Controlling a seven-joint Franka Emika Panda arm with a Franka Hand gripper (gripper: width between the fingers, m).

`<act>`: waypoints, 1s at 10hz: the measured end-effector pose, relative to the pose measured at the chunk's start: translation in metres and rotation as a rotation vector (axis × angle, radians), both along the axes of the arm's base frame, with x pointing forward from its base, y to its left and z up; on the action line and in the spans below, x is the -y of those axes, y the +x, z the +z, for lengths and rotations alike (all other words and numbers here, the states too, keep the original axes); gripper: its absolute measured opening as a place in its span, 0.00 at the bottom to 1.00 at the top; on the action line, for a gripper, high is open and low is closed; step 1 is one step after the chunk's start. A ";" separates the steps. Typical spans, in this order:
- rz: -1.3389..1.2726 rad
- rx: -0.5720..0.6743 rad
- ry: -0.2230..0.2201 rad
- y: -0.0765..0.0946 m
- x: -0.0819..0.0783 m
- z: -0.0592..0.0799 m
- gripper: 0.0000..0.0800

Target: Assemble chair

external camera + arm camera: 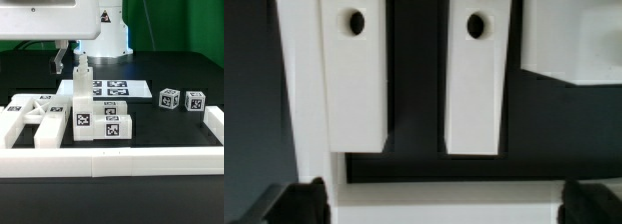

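1. Exterior view: the claw [62, 60] hangs in the air under the arm [100, 25]. Its jaws are spread wide with nothing between them, and it is clear of every part.
2. Exterior view: the chair lies in pieces on the dark tabletop [180, 130].
   - A joined block [98, 122] with tags stands just inside the border wall [110, 160].
   - A post [83, 82] stands upright on the block.
   - An open frame [30, 115] lies just beside the block, toward the exterior view's left.
   - Two small cubes [168, 98] sit well apart from it, toward the exterior view's right.
   - The marker board [118, 90] lies flat behind the block.
3. Exterior view: the parts all lie lower, except the post, than the claw. The post is nearest, just toward the exterior view's right of it, with its long axis vertical.
4. Wrist view: the claw [446, 200] shows only as dark, blurred fingertips [295, 202] far apart, holding nothing.
5. Wrist view: two bars [358, 80], each with an oval hole near one end, lie side by side below the claw. Their long axes run crosswise to the line joining the fingertips, so I judge a descent could close across one bar's width.
6. These bars belong to the exterior view's open frame.
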State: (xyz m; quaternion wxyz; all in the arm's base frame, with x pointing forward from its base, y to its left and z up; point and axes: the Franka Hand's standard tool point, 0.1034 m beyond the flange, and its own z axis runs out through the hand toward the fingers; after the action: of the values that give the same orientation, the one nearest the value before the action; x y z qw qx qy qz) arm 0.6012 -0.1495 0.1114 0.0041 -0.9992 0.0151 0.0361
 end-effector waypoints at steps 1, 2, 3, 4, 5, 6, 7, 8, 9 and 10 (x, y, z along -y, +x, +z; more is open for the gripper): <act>-0.003 0.000 -0.002 0.000 0.001 0.000 0.81; -0.006 0.001 -0.002 0.000 0.002 0.000 0.81; -0.003 0.002 -0.004 0.000 0.002 -0.001 0.81; 0.011 0.006 -0.014 0.002 0.002 -0.006 0.81; 0.031 0.000 -0.027 0.008 0.003 -0.011 0.81; 0.037 0.004 -0.030 0.015 0.002 -0.015 0.81; 0.039 0.009 -0.033 0.018 0.003 -0.019 0.81; 0.038 0.009 -0.032 0.019 0.003 -0.024 0.81; 0.038 0.023 -0.034 0.022 0.003 -0.029 0.81; 0.034 0.024 -0.035 0.022 0.004 -0.029 0.81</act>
State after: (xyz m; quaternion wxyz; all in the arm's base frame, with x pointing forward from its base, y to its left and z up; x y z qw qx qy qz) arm 0.6233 -0.1539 0.0822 -0.0135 -0.9996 -0.0015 0.0240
